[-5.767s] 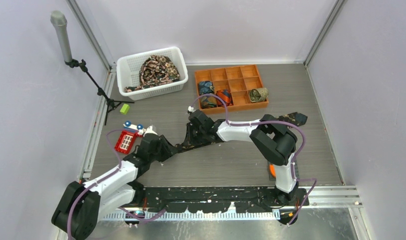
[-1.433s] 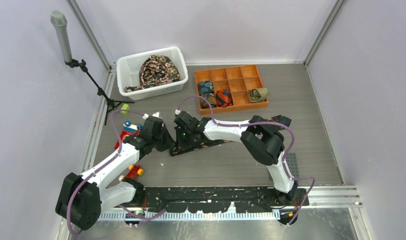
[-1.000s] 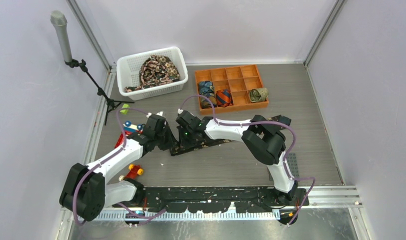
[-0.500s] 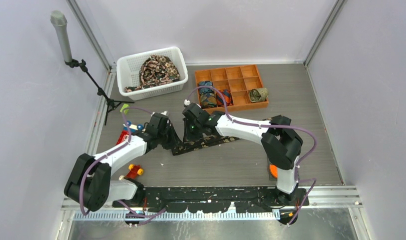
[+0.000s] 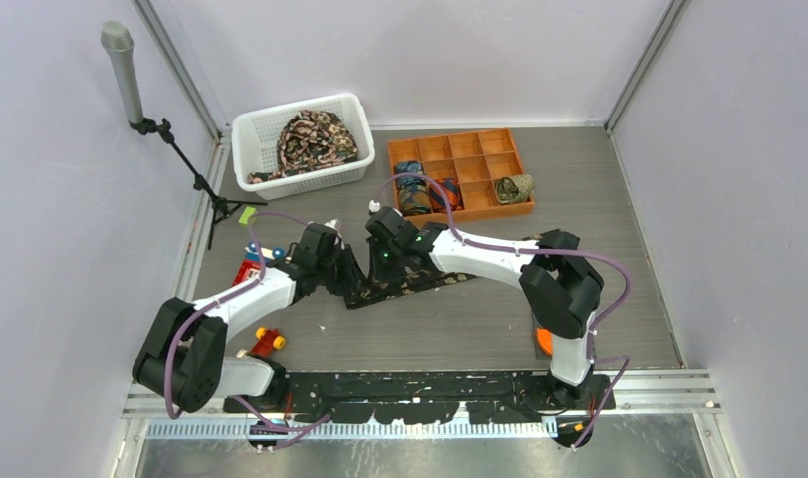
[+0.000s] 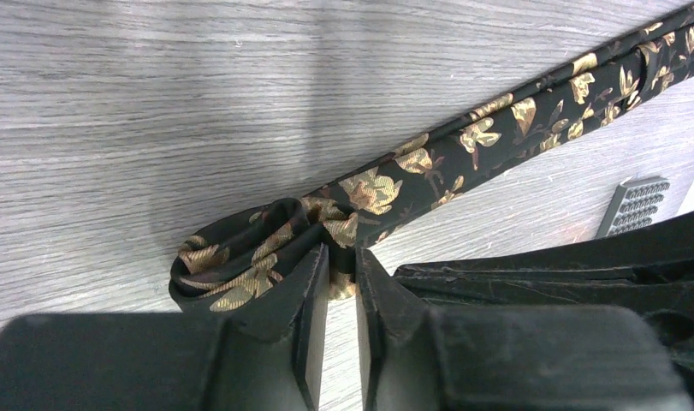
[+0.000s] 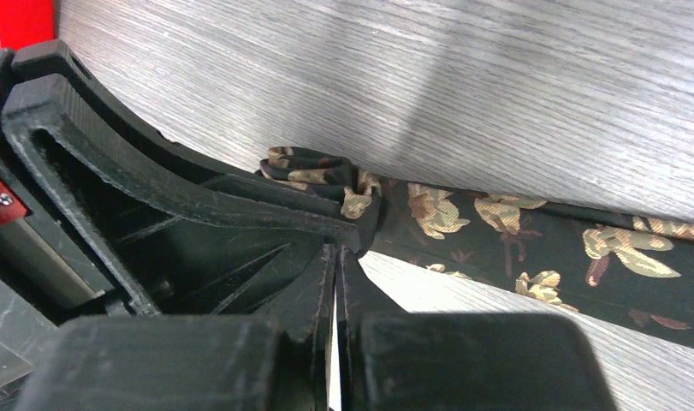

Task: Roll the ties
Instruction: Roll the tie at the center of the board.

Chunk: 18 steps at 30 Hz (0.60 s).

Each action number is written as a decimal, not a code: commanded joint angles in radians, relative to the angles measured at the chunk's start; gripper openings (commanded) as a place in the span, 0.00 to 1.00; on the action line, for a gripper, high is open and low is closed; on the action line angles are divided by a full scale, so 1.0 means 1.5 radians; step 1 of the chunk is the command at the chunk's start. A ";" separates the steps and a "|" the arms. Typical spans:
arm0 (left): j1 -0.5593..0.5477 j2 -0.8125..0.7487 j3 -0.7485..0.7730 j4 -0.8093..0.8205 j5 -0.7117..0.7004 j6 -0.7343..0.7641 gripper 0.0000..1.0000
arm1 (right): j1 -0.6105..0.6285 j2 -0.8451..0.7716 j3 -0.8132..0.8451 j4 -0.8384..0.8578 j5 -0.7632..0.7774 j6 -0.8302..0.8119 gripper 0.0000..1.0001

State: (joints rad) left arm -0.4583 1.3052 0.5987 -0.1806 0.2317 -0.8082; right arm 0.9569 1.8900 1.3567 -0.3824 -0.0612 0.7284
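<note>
Step in hand: the first turns of a roll. The black floral tie [image 5: 419, 282] lies flat on the table [image 5: 629, 249] between the two arms. Its end nearer the left arm is gathered into a small, loose roll [image 6: 240, 270] of only a few turns, and the rest of the strip runs off unrolled.

I find the right gripper [image 7: 337, 250] closed, with its tips against the edge of the roll. I cannot confirm any cloth between them. The left gripper [image 6: 341, 254] stands with its jaws a narrow slit apart at the roll; whether they pinch a fold I cannot tell.

Next move, in my judgement: secure the core and turn it along the strip, keeping the edges level so the roll does not cone.

Not verifiable: overhead, both wrists cover the roll. Both wrist views cut the strip off before its far end. The inner turns are hidden.
</note>
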 commanded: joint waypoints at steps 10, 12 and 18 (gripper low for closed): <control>-0.003 -0.024 0.000 0.043 0.024 -0.003 0.35 | -0.010 -0.031 -0.003 0.016 -0.003 -0.022 0.25; -0.003 -0.031 0.000 0.043 0.024 -0.005 0.33 | -0.013 -0.032 -0.004 0.015 -0.006 -0.023 0.27; -0.003 -0.045 -0.005 0.042 0.018 -0.004 0.16 | -0.015 -0.024 0.001 0.015 -0.016 -0.027 0.32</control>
State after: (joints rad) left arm -0.4580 1.2816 0.5919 -0.1749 0.2306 -0.8082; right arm 0.9329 1.8900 1.3495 -0.3897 -0.0631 0.7044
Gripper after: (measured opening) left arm 0.217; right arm 0.305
